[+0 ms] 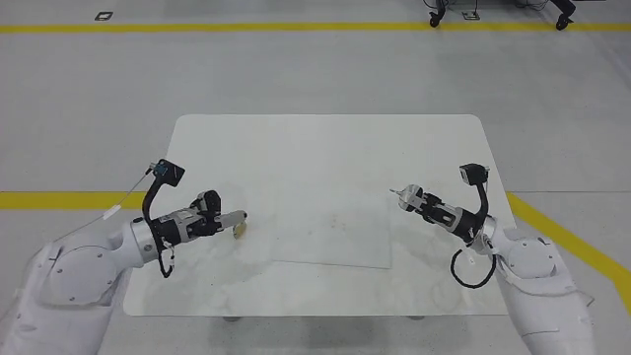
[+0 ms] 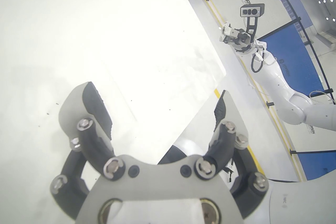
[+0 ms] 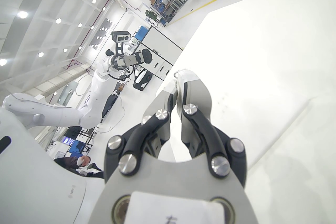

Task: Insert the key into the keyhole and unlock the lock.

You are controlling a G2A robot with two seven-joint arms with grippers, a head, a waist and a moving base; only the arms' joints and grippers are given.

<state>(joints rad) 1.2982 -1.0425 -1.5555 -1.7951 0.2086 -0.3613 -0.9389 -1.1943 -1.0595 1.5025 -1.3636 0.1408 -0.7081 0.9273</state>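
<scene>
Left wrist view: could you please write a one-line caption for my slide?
Open, empty left hand over the white rounded-corner table; the right hand farther off across the table.

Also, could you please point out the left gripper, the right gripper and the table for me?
left gripper [image 2: 157, 104], left wrist view, midway between its open fingertips.
right gripper [image 3: 178, 88], right wrist view, midway between its shut fingertips.
table [image 1: 325, 158], top view, bare part of its top.

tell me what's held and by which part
Right gripper pinches a small metal piece, probably the key; which part cannot be told. Left gripper open, empty.
</scene>
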